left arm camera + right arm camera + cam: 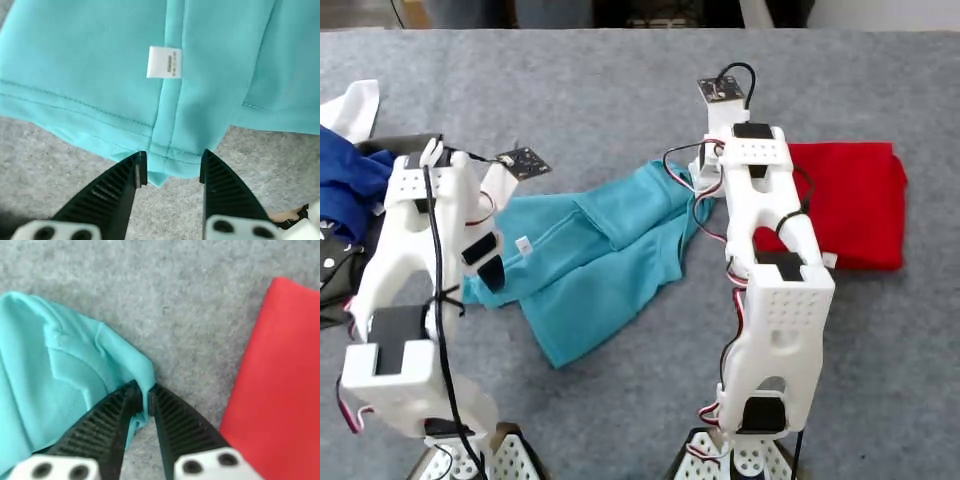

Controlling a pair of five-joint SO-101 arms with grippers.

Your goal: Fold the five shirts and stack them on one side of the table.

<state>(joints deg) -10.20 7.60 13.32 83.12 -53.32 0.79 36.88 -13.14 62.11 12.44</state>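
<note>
Starting at the left, a blue shirt (345,180) lies bunched to the outer side of the left gripper (172,167). That gripper's fingers stand apart, straddling the hem of the teal shirt (100,60). A white label (164,62) sits just ahead of the tips. The teal shirt lies rumpled on the grey table (620,90), between both grippers. The right gripper (146,396) is pinched on a fold at the shirt's edge. A folded red shirt (280,380) lies flat near its outer side, apart from the teal cloth.
</note>
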